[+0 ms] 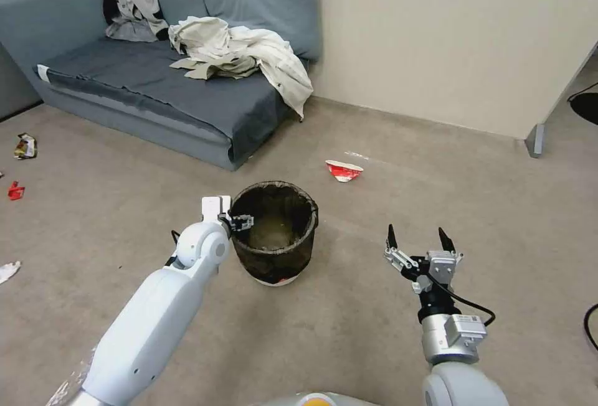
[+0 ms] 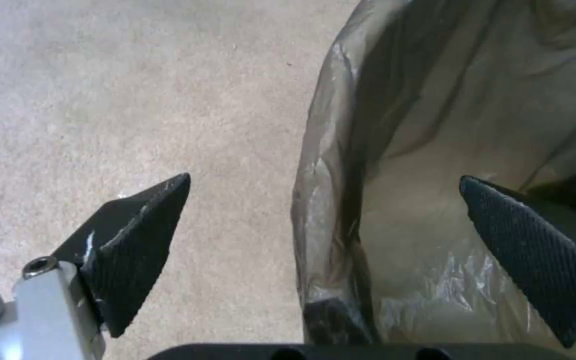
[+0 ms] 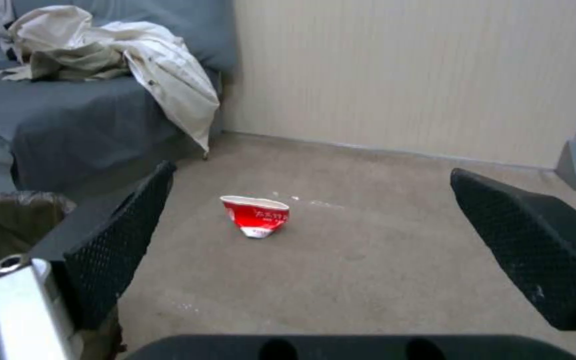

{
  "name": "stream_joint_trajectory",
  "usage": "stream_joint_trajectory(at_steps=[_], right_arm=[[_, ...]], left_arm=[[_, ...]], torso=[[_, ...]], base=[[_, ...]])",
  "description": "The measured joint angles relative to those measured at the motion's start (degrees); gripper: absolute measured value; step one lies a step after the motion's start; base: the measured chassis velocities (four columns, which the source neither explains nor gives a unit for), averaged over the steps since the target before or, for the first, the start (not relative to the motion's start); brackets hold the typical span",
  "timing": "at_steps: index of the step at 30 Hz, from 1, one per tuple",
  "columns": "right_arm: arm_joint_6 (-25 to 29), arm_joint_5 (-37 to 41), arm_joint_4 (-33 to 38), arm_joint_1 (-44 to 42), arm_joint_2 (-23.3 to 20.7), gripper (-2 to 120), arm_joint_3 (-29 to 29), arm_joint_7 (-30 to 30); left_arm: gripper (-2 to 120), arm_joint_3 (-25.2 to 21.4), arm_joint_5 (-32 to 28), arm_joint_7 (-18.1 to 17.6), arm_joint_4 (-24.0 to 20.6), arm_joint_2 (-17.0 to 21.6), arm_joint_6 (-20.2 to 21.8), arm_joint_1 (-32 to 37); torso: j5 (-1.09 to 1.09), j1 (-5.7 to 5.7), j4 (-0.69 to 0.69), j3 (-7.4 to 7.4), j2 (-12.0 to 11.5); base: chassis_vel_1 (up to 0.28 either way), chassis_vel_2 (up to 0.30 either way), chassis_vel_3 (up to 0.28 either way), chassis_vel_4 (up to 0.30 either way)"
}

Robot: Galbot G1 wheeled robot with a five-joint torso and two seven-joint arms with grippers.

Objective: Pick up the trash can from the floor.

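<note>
The bin stands upright on the floor, near the sofa. The left end effector straddles the bin's left rim, fingers apart, one inside the bag and one outside. The right end effector hovers well to the bin's right, fingers spread, facing a crushed cup.

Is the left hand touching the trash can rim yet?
Apart. In the left wrist view the left hand is open astride the trash can rim, one finger outside over the floor, one inside, with clear gaps to the bagged wall on both sides.
</note>
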Motion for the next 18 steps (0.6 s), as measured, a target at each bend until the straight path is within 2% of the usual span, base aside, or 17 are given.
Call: stream_joint_trajectory(at_steps=[4, 8, 12, 14, 17, 18], right_arm=[[0.04, 0.02, -0.10, 0.00, 0.00, 100, 0.02, 0.07], [0.08, 0.04, -0.18, -0.02, 0.00, 100, 0.03, 0.10], [0.14, 0.04, -0.26, -0.04, 0.00, 100, 0.01, 0.10], [0.15, 0.04, -0.30, -0.03, 0.00, 100, -0.03, 0.10], [0.17, 0.02, -0.48, -0.02, -0.01, 100, -0.09, 0.10], [0.17, 0.02, -0.48, -0.02, -0.01, 100, -0.09, 0.10]], left_arm=[[97, 0.06, -0.18, 0.03, 0.81, -0.26, -0.01, -0.12], [89, 0.21, 0.19, -0.06, 1.60, -0.53, -0.09, -0.16], [72, 0.36, 0.38, -0.35, 2.41, -0.71, -0.11, -0.13], [68, 0.38, 0.44, -0.41, 2.57, -0.72, -0.11, -0.14], [53, 0.45, 0.52, -0.57, 2.72, -0.71, -0.12, -0.06], [53, 0.45, 0.52, -0.57, 2.72, -0.71, -0.12, -0.06]], torso=[[0.00, 0.00, 0.00, 0.00, 0.00], [0.02, 0.00, 0.00, -0.01, 0.00], [0.01, 0.00, 0.02, -0.01, 0.01], [0.03, -0.01, 0.01, -0.01, 0.01], [0.03, 0.00, 0.02, -0.01, 0.01], [0.03, 0.00, 0.02, -0.01, 0.01]], base=[[0.000, 0.000, 0.000, 0.000], [0.000, 0.000, 0.000, 0.000], [0.000, 0.000, 0.000, 0.000], [0.000, 0.000, 0.000, 0.000], [0.000, 0.000, 0.000, 0.000], [0.000, 0.000, 0.000, 0.000]])
